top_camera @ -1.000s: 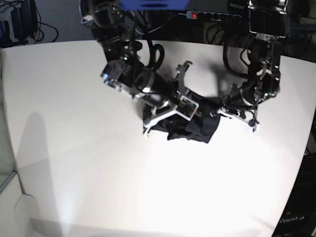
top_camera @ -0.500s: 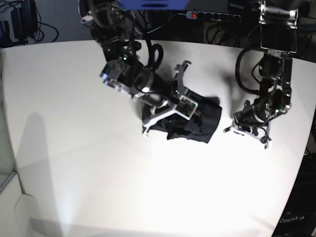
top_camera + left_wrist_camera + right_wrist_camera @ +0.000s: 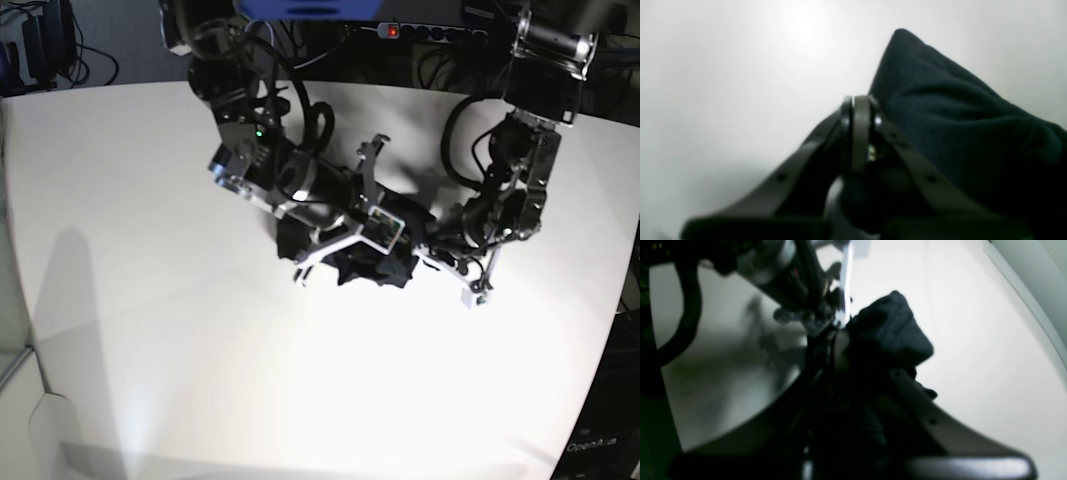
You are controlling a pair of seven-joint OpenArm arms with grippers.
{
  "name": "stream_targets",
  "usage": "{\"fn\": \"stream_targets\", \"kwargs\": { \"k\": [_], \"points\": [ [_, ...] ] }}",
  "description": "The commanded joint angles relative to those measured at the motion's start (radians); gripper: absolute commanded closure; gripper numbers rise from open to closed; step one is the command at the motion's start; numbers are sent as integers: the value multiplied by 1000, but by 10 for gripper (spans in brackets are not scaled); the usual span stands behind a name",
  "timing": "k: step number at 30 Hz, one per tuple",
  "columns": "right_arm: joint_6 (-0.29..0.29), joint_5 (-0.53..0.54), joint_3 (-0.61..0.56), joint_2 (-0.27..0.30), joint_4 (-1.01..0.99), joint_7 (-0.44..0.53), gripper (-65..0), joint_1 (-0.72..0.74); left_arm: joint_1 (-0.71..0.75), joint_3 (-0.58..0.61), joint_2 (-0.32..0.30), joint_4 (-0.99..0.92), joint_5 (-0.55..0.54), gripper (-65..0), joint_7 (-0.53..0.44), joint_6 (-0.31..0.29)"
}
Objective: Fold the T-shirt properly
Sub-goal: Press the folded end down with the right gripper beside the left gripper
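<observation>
Both grippers met at the bunched T-shirt point(image 3: 385, 262) — right gripper point(image 3: 836, 340) clamped on cloth, left gripper point(image 3: 860, 110) shut beside it — likely compacting a fold.

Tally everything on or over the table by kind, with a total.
Black T-shirt: 1
Robot pincers: 2, the left pincer shut beside the cloth, the right pincer closed on it
White table: 1
Total: 4
</observation>
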Motion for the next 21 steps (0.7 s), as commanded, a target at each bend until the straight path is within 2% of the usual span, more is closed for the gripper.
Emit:
{"fn": "stream_targets", "kwargs": {
  "k": [1, 8, 21],
  "points": [
    [-5, 15, -3, -13, 7, 26, -7, 14, -16, -5, -14, 14, 0, -8, -12, -5],
    [-5, 14, -9, -57, -55, 26, -7, 43, 7, -2, -20, 1, 0, -8, -10, -5],
    [-5, 19, -14, -57, -240, 37, -6, 158, 36, 0, -13, 13, -2, -8, -10, -5]
  ]
}}
